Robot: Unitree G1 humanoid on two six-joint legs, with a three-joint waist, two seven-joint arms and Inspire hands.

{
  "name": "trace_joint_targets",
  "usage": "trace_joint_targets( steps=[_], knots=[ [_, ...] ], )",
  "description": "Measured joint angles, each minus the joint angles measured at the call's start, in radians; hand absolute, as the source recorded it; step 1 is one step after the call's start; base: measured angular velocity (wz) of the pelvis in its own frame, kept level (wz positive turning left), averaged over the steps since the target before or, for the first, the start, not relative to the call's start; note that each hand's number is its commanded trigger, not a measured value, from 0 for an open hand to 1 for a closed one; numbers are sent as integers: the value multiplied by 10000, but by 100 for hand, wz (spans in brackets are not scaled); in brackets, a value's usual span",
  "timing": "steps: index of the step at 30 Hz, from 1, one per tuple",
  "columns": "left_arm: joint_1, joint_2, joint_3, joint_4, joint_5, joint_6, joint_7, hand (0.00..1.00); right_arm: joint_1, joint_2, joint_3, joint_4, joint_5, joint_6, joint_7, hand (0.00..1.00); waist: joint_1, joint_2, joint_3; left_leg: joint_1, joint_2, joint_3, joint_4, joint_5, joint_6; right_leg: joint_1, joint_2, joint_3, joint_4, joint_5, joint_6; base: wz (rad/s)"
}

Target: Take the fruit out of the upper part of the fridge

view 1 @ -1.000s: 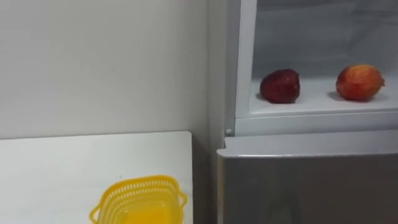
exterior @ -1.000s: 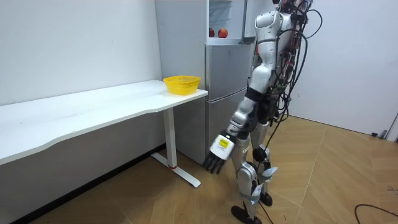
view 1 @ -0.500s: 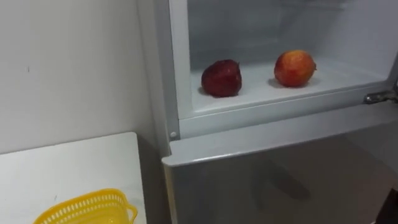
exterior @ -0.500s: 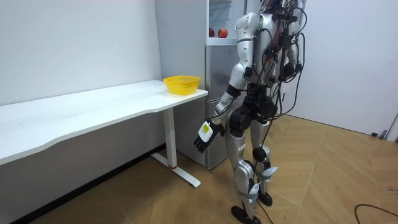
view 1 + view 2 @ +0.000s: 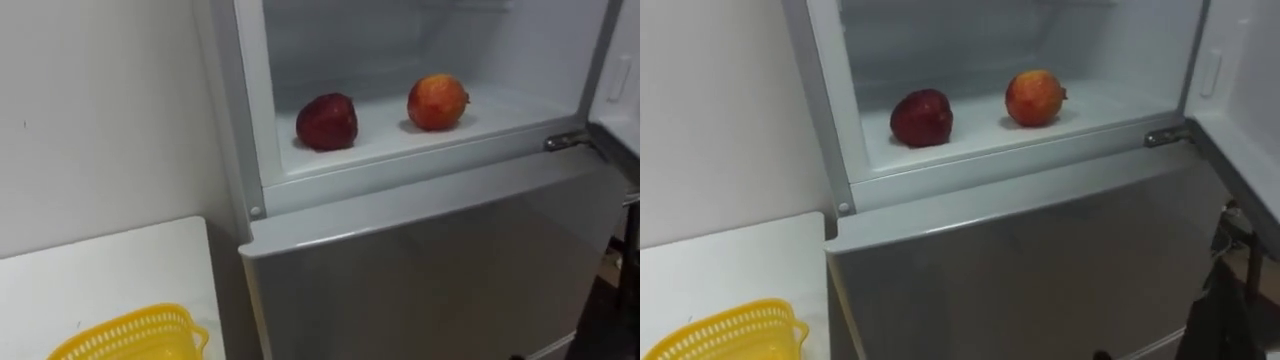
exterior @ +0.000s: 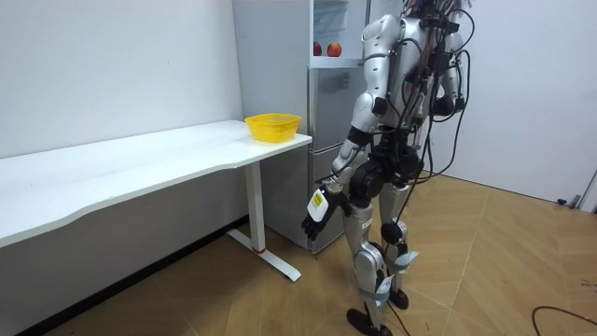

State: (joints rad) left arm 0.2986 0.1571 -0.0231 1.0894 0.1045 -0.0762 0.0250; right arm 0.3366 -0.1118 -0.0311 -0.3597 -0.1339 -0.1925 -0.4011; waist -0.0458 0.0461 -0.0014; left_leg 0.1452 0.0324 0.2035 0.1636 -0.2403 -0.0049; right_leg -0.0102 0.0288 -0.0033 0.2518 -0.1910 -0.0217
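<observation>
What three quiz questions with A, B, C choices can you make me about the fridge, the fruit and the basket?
1. Where is the yellow basket?
A in the fridge
B on the white table
C on the floor

2. How many fruits lie on the shelf of the upper fridge?
A one
B two
C four

3. The upper fridge is:
A open
B shut
C taped over

Answers:
1 B: the basket sits on the table beside the fridge.
2 B: a dark red fruit and an orange-red fruit lie side by side, apart.
3 A: its shelf and back wall show plainly.
</observation>
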Motion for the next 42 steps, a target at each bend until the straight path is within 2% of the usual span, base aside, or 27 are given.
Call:
trace_joint_targets(
  steps=[3,6,11,22,27,32,36,37,40,42],
  knots=[
    [-96,190,-335,99,1,-6,-120,0,-83,-304,875,-491,-194,-137,-14,0,160,-28,-2,-8,9,2,-10,-1,1,-49,14,2,55,35,-4,-4],
    [-197,207,-375,285,-2,1,-104,0,-280,-427,1374,-531,-377,-205,128,0,320,-56,-11,-24,31,-6,-113,-12,18,-100,43,-24,48,93,-11,0],
    [-186,253,-357,308,6,37,-166,0,-450,-449,1485,-556,-719,-207,228,0,565,-97,-75,-88,80,-57,-128,-19,25,-50,57,-170,15,145,-58,3],
    [-245,329,-369,416,215,46,-440,0,-1074,-559,1641,-894,-768,-314,305,0,791,-250,-65,-96,100,-236,-5,-15,21,329,43,-322,-483,209,-55,5],
    [-252,335,-381,482,755,56,-689,0,-1488,-578,1647,-1031,-1224,-381,210,0,827,-317,-22,-120,102,-261,-8,-15,21,351,43,-359,-539,209,-55,0],
    [-244,258,-372,473,1303,67,-781,0,-1816,-581,1600,-1251,-1752,-502,-154,0,818,-337,-23,-103,100,-368,-13,-16,21,475,39,-422,-666,212,-54,5],
    [-341,228,-309,459,1683,63,-762,0,-2569,-632,887,-1244,-1856,-646,-789,0,788,-473,33,-88,96,-709,-12,-15,21,605,18,-697,-703,210,-56,18],
    [-341,228,-306,484,1714,62,-754,0,-2645,-646,802,-1244,-1856,-674,-900,0,800,-508,27,-86,96,-719,-12,-15,20,620,14,-733,-707,207,-56,16],
    [-339,222,-278,587,1720,118,-712,0,-3101,-884,494,-1240,-1857,-707,-1214,0,816,-613,29,-119,94,-783,-11,-15,20,651,2,-837,-798,217,-68,12],
    [-394,205,-299,716,1733,275,-625,0,-3703,-1130,396,-1149,-1856,-705,-1466,0,793,-690,35,-130,76,-966,-9,-14,20,712,-30,-1007,-797,216,-66,20]
  ],
)
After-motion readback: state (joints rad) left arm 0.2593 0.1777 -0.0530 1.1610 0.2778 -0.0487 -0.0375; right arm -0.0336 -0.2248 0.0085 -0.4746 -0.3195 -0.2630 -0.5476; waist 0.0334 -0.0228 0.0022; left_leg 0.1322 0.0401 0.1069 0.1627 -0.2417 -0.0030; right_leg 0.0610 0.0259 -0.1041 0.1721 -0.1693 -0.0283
